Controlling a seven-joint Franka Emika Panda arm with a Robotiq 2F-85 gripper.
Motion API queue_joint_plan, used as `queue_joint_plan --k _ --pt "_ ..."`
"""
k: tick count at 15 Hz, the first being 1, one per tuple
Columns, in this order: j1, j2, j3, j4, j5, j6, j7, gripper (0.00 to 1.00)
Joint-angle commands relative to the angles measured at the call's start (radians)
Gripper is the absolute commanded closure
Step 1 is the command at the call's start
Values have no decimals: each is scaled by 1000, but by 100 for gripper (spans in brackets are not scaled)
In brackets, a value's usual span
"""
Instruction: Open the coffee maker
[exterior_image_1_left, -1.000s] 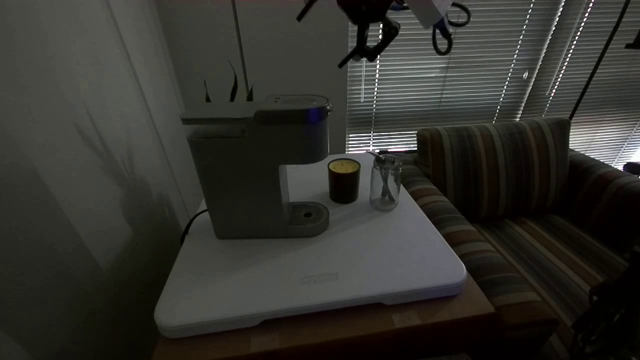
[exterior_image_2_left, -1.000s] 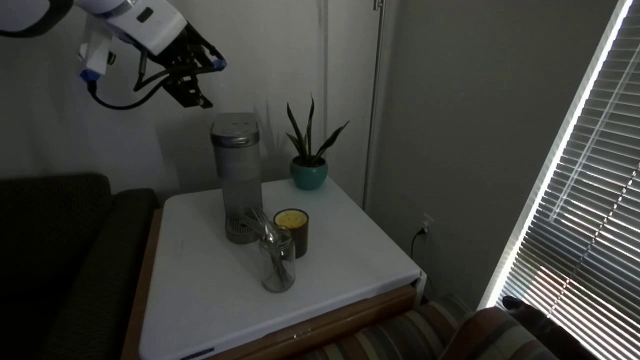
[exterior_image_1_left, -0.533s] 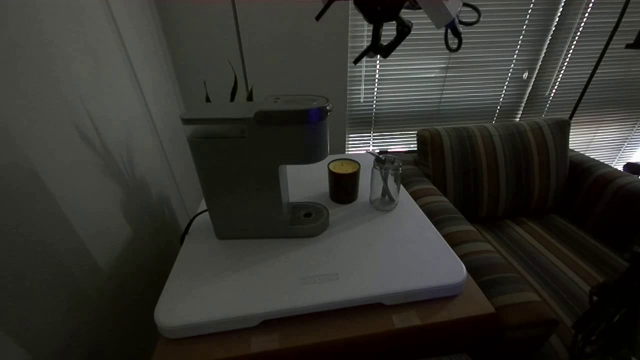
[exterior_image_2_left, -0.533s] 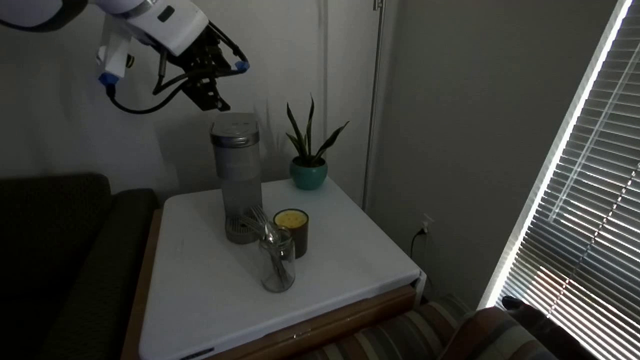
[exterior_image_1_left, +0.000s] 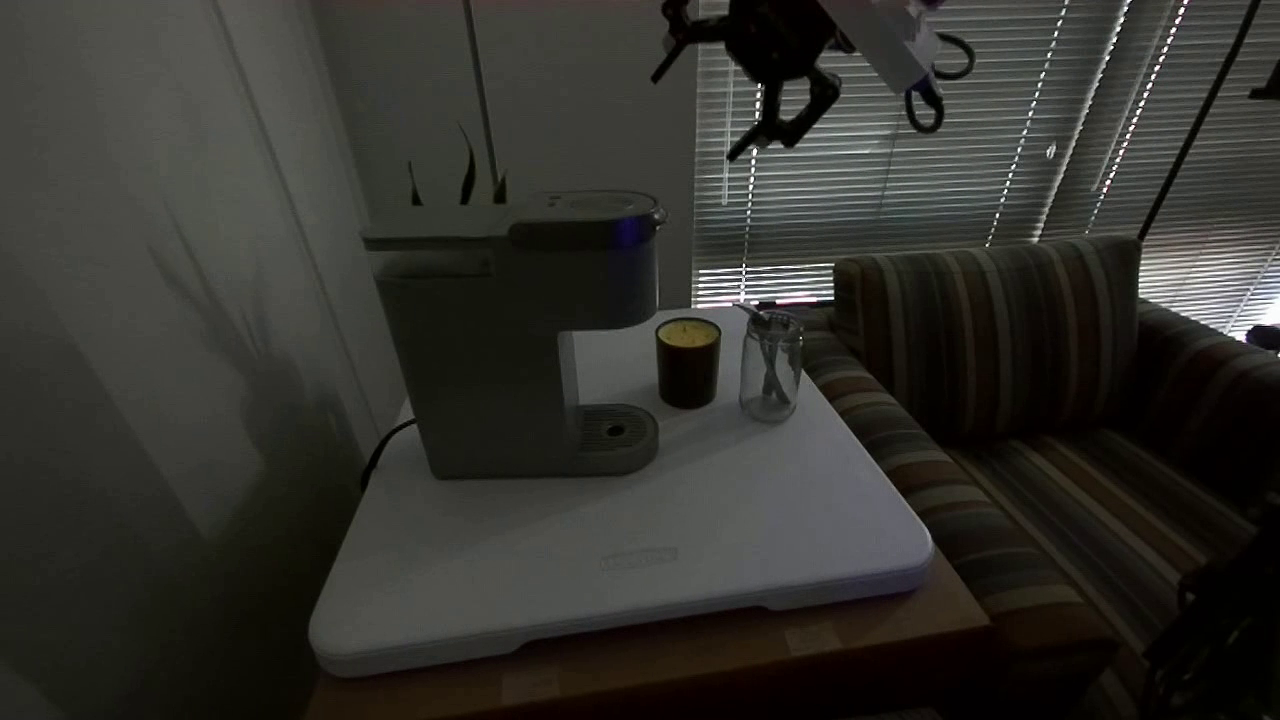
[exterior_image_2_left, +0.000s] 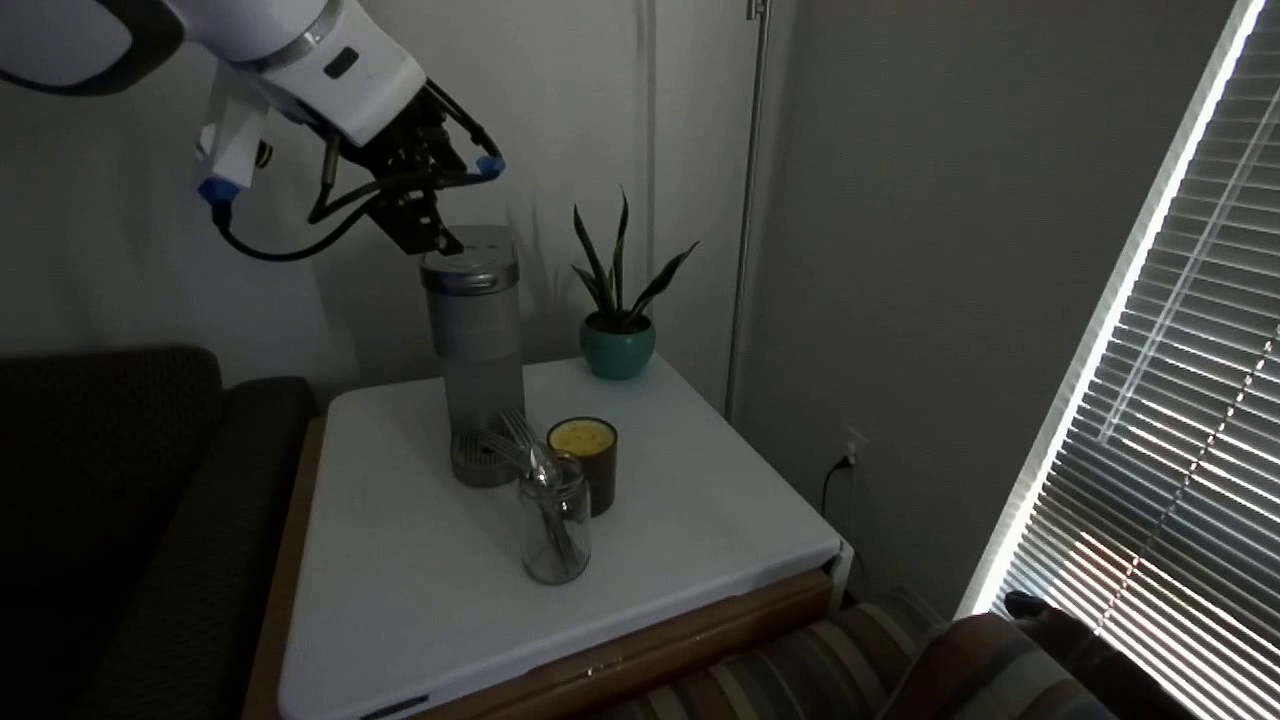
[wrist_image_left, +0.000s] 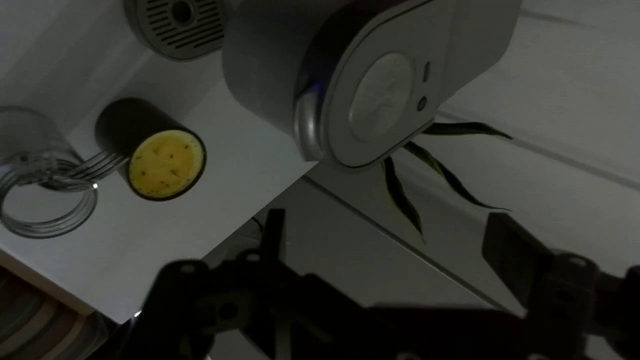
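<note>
1. Claw (exterior_image_1_left: 693, 118) moved: lower than half a second ago in both exterior views. Coffee maker (exterior_image_1_left: 480, 370) not shifted.
2. In an exterior view, coffee maker stands upright on the white tabletop (exterior_image_1_left: 500, 570), below and frame-left of the claw. Long axis runs across frame, drip tray (exterior_image_1_left: 610, 462) at the right-hand end. Claw hangs above and out past that front end; fingers (exterior_image_1_left: 750, 140) spread, nothing between them, clear gap to the lid (exterior_image_1_left: 585, 228). Lid is down; opening not begun, I judge.
3. Text there: raised mark (exterior_image_1_left: 638, 558) on tabletop, can't be read. No lettering made out on the coffee maker's side.
4. In an exterior view, single arm (exterior_image_2_left: 345, 80) reaches in from upper left; lid's front lip (exterior_image_2_left: 480, 283) faces the camera. One fingertip overlaps the lid's top, line of sight only.
5. Text there: dark strip (exterior_image_2_left: 397, 707) on tabletop edge, too small to read.
6. Wrist view: coffee maker at top middle, ahead of the fingers, which stand wide apart. Lip at the lid's lower left; long axis slants up to the right, so oblique to the line between fingers.
7. Judgement: move turns on getting the claw down and in to that lip; likely wants a turn to square up with the axis, then a lift from under it.
8. Text there: round badge (wrist_image_left: 382, 97) on lid, faint mark, illegible.
</note>
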Motion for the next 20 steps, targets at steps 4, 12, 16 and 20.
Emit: queue_joint_plan --k 4,12,16,20 --pt "-17 -74 -128 -168 -71 -49 25 22" --pt "-10 21 -61 -30 82 -39 -6 76" --pt "-13 65 -33 7 71 -47 -7 100" --pt "-13 105 -44 -12 51 -53 8 100"
